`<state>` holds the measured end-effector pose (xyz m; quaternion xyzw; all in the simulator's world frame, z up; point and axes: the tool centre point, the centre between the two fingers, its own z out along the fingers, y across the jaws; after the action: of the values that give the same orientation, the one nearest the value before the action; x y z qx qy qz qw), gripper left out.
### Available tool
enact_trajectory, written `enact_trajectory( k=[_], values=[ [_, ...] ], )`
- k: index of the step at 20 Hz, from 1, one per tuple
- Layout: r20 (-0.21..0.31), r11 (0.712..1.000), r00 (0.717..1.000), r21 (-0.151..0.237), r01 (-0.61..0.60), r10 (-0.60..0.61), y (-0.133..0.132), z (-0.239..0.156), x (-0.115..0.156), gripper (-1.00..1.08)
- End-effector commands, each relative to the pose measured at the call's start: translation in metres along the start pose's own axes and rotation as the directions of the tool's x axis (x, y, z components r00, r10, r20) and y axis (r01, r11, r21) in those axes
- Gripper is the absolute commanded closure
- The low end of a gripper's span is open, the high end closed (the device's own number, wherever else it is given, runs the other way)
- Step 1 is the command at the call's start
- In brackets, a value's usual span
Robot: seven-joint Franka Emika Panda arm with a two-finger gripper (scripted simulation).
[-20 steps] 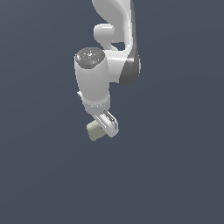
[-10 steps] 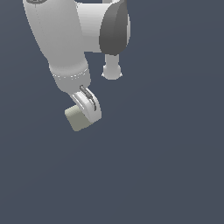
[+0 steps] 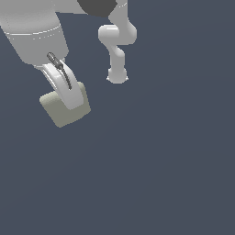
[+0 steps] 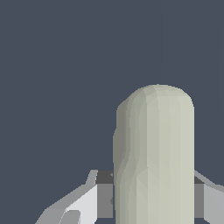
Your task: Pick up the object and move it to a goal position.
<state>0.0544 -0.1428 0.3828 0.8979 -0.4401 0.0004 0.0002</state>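
Observation:
The object [image 3: 62, 110] is a pale beige-olive block with rounded edges, held up in the air at the exterior view's left. My white gripper [image 3: 69, 98] is shut on it, one finger [image 3: 64, 87] lying across its near face. In the wrist view the object [image 4: 155, 157] stands tall between the two fingers [image 4: 87, 197], which press on its sides. No goal marker shows in either view.
The arm's white base and lower links [image 3: 117, 50] stand behind, toward the upper middle of the exterior view. All else is a plain dark grey-blue backdrop [image 3: 174, 160].
The gripper with the object has come much closer to the exterior camera, shifting left and growing larger in frame. The grip on the object has stayed the same.

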Motion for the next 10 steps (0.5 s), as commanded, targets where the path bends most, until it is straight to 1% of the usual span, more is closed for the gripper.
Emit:
enact_trajectory(
  k=[1,5,10],
  values=[
    [0.001,1.000,1.000,-0.001,0.001,-0.001,0.003,-0.016,0.007,1.08],
    [0.001,1.000,1.000,-0.001,0.001,-0.001,0.007,-0.036,0.016,1.08],
    [0.001,1.000,1.000,-0.001,0.001,-0.001,0.010,-0.051,0.024,1.08]
  ],
)
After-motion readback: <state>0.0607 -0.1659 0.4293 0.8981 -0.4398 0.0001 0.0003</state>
